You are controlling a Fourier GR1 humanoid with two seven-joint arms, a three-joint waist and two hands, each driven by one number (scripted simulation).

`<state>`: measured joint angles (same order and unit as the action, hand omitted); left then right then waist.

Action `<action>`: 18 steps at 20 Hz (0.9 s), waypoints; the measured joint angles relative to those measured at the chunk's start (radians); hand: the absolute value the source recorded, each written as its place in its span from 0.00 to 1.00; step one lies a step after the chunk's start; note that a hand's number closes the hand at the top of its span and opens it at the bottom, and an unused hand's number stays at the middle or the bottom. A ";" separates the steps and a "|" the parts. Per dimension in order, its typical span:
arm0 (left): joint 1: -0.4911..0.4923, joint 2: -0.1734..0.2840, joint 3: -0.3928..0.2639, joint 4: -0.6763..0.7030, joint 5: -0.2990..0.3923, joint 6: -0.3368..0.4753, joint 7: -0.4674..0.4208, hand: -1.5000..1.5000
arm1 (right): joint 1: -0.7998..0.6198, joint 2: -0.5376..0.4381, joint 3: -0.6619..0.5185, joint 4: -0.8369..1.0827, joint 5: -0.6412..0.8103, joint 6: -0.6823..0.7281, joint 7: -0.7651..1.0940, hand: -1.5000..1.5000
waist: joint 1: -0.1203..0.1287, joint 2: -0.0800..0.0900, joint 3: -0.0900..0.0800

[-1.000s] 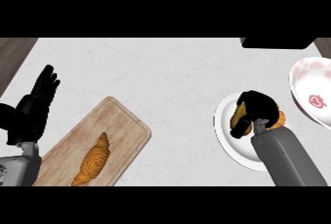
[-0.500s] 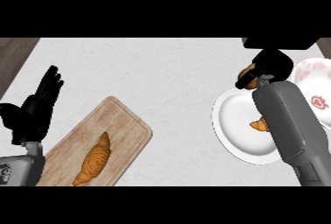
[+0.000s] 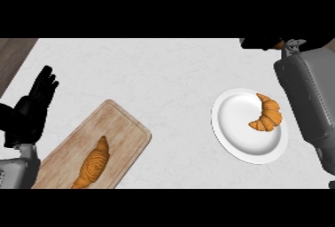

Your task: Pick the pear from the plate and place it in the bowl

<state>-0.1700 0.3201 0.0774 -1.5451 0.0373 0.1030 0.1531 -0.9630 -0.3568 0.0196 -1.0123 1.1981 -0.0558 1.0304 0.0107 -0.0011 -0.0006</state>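
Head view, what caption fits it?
Golden croissant on a round white plate, second croissant on a wooden cutting board.

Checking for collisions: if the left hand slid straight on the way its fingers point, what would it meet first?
Nothing visible: the left hand points toward the far edge of the counter, and the cutting board lies off to its right. Height is unclear.

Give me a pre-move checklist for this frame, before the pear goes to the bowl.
1. Pear off the plate: ok, only a croissant lies on it.
2. Pear in the right hand: cannot tell, the hand is at the view's top edge.
3. Bowl in sight: not ok, the right forearm covers that side.
4. Left hand clear: ok, open at the left edge.
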 measured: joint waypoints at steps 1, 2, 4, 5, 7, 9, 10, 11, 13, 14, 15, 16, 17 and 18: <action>0.002 -0.003 -0.002 -0.007 -0.003 0.003 0.010 0.50 | -0.001 -0.004 -0.005 -0.015 0.011 0.001 0.005 1.00 | -0.002 -0.001 0.000; 0.007 -0.003 0.004 -0.002 -0.001 0.000 0.002 0.50 | 0.002 -0.016 -0.017 -0.029 0.016 -0.001 0.006 1.00 | -0.004 -0.001 0.000; 0.020 -0.007 0.009 0.007 0.002 -0.008 -0.019 0.50 | 0.011 -0.037 -0.046 -0.052 0.013 -0.005 -0.001 1.00 | -0.007 -0.001 0.000; 0.019 -0.010 0.013 0.015 0.002 -0.008 -0.029 0.50 | 0.022 -0.043 -0.057 -0.057 0.014 -0.012 -0.005 1.00 | -0.008 0.000 0.000; 0.036 -0.007 0.021 0.014 0.006 -0.022 -0.043 0.50 | 0.039 -0.059 -0.088 -0.064 0.006 -0.029 -0.018 1.00 | -0.007 0.000 0.000; 0.029 -0.006 0.028 0.014 0.006 -0.024 -0.039 0.50 | 0.050 -0.072 -0.122 -0.063 -0.013 -0.052 -0.037 1.00 | -0.007 0.001 0.000; 0.024 -0.008 0.029 0.019 0.003 -0.022 -0.041 0.50 | 0.069 -0.079 -0.140 -0.058 -0.023 -0.077 -0.056 1.00 | -0.008 0.001 0.000; 0.022 -0.003 0.033 0.018 0.007 -0.029 -0.037 0.50 | 0.085 -0.087 -0.159 -0.042 -0.034 -0.106 -0.079 1.00 | -0.007 0.002 0.000; 0.019 -0.007 0.030 0.013 0.001 -0.030 -0.031 0.50 | 0.111 -0.103 -0.193 -0.018 -0.059 -0.152 -0.123 1.00 | -0.006 0.003 0.001; 0.018 -0.010 0.032 0.019 -0.001 -0.031 -0.036 0.50 | 0.124 -0.111 -0.207 -0.014 -0.072 -0.166 -0.142 1.00 | -0.006 0.003 0.001; 0.010 -0.011 0.031 0.023 -0.005 -0.029 -0.034 0.50 | 0.138 -0.123 -0.228 0.007 -0.091 -0.190 -0.177 1.00 | -0.006 0.003 0.001; 0.009 -0.016 0.025 0.013 -0.009 -0.026 -0.022 0.50 | 0.147 -0.137 -0.248 0.034 -0.107 -0.213 -0.209 1.00 | -0.005 0.004 0.001; 0.013 -0.020 0.023 0.004 -0.014 -0.022 -0.019 0.50 | 0.158 -0.149 -0.266 0.058 -0.124 -0.235 -0.243 1.00 | -0.004 0.004 0.001; 0.014 -0.024 0.021 0.004 -0.016 -0.023 -0.018 0.50 | 0.169 -0.160 -0.281 0.068 -0.141 -0.245 -0.268 1.00 | -0.004 0.004 0.001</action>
<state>-0.1565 0.2963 0.0985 -1.5415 0.0214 0.0796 0.1349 -0.7943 -0.5171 -0.2614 -0.9444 1.0575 -0.3010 0.7621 0.0066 0.0026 0.0008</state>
